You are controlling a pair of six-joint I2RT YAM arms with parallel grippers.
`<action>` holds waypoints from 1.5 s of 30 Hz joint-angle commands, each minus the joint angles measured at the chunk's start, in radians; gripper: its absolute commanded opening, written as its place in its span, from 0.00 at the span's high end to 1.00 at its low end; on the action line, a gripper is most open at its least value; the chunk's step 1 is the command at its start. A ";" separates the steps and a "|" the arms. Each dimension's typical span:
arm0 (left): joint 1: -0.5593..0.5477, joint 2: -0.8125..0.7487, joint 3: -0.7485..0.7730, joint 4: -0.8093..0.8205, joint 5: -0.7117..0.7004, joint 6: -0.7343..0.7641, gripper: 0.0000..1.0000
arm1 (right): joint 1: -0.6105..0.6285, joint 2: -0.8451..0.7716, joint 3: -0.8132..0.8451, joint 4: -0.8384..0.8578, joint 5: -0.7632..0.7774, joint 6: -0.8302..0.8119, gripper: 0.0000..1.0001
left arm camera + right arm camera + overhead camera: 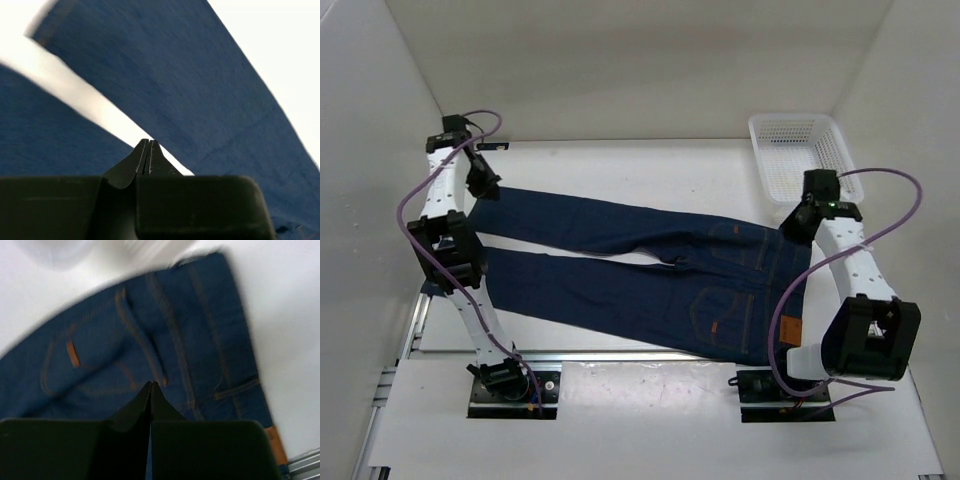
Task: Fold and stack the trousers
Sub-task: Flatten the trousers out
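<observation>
The trousers (pixel 640 270) are dark navy jeans spread flat on the white table, back side up, waistband to the right, both legs running left with a thin gap between them. Orange-stitched pockets and a tan patch (pixel 789 333) show. My left gripper (pixel 483 186) hovers over the far leg's hem; in the left wrist view it (pixel 147 142) is shut and empty above the gap between the legs (pixel 190 85). My right gripper (pixel 798 222) hovers by the waistband's far corner; in the right wrist view it (pixel 151 384) is shut and empty above the seat (pixel 150 345).
A white mesh basket (pixel 803 152) stands at the back right, just beyond my right gripper. White walls close in the table on the left, back and right. A metal rail (pixel 620 353) runs along the near edge.
</observation>
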 commanded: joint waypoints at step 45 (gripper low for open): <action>-0.020 -0.059 0.045 0.001 -0.018 0.032 0.90 | 0.219 -0.108 -0.061 -0.128 -0.095 0.014 0.92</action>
